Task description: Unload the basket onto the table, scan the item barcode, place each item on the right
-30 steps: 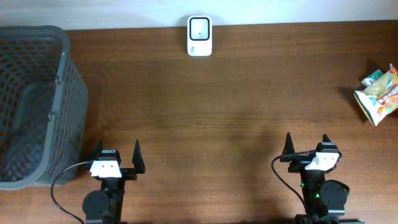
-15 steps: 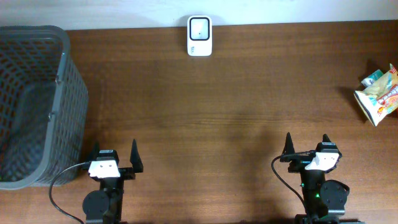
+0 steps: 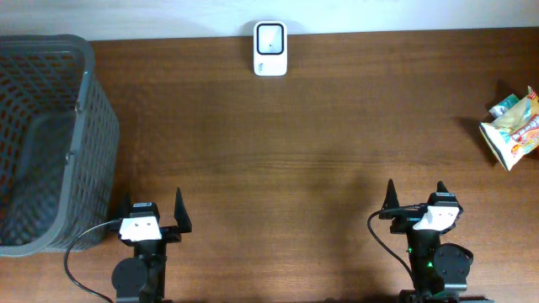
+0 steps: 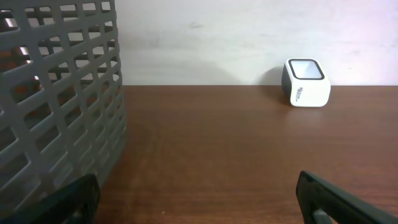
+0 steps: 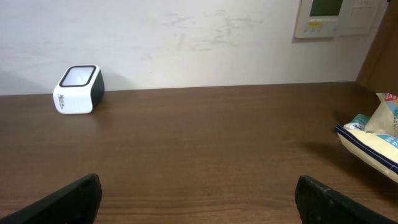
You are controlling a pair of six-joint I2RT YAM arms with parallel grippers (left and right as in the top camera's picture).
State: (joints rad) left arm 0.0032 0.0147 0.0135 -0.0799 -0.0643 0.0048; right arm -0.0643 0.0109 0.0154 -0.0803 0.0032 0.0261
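Note:
The item, a yellow and white snack bag (image 3: 512,133), lies at the table's far right edge and shows in the right wrist view (image 5: 373,140) too. A white barcode scanner (image 3: 270,49) stands at the back edge by the wall, seen also from the left wrist (image 4: 306,83) and the right wrist (image 5: 78,89). My left gripper (image 3: 152,206) rests open at the front left with nothing between its fingers (image 4: 198,199). At the front right, my right gripper (image 3: 416,195) is open and empty as well (image 5: 198,199), far from the bag.
A dark grey plastic basket (image 3: 42,143) fills the left side of the table, close to my left gripper, its lattice wall (image 4: 56,93) just to that gripper's left. A wall panel (image 5: 326,15) hangs behind the table.
My left gripper has shifted slightly to the left, toward the basket. The right arm, the bag and the scanner have not moved.

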